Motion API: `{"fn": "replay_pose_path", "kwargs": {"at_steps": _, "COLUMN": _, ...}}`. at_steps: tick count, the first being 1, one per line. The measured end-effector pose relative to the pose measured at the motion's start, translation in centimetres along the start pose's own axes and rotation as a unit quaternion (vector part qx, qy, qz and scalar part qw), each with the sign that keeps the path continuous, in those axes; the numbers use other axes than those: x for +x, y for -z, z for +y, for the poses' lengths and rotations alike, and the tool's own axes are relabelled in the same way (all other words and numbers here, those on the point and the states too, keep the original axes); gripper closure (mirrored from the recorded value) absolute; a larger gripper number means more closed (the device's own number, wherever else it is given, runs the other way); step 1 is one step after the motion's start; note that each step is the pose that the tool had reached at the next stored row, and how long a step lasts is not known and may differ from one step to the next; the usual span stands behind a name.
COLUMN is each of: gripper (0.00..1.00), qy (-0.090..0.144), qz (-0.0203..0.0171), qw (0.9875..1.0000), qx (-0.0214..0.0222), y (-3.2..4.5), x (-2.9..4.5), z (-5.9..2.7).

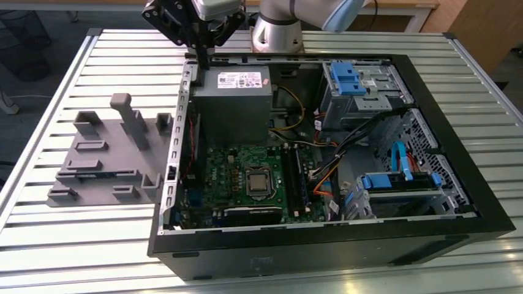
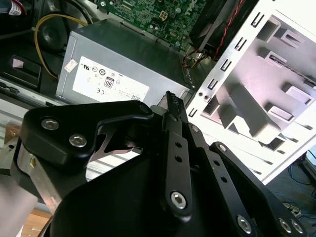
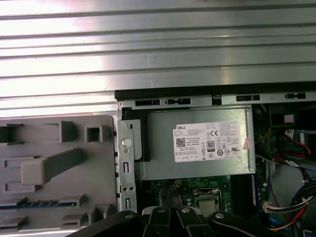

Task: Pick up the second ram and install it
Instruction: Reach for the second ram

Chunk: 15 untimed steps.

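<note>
On the slatted bench (image 1: 65, 245), the second ram (image 3: 42, 203) is seen lying in the grey holder block (image 1: 106, 160), well apart from the empty, pressed-together jaws, so it may be knocked, not gripped, unless they are spread.

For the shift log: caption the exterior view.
Black hand by open black computer case; thin blue ram strip lies in grey plastic holder.

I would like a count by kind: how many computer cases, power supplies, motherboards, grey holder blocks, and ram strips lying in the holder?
Computer case: 1
Power supply: 1
Motherboard: 1
Grey holder block: 1
Blue ram strip in holder: 1
Total: 5
</note>
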<state>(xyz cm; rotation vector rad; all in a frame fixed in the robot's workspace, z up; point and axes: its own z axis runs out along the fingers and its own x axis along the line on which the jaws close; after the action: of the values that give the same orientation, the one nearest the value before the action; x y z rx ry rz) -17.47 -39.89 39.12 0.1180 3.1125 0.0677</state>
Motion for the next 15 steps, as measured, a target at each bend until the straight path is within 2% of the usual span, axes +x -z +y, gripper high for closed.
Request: {"fn": "replay_pose_path", "kwargs": {"at_steps": 15, "gripper": 0.89, "qy": 0.000, "qz": 0.0000, "qw": 1.0000, "qx": 0.0000, "y": 0.00, "x": 0.46, "z": -0.04}}
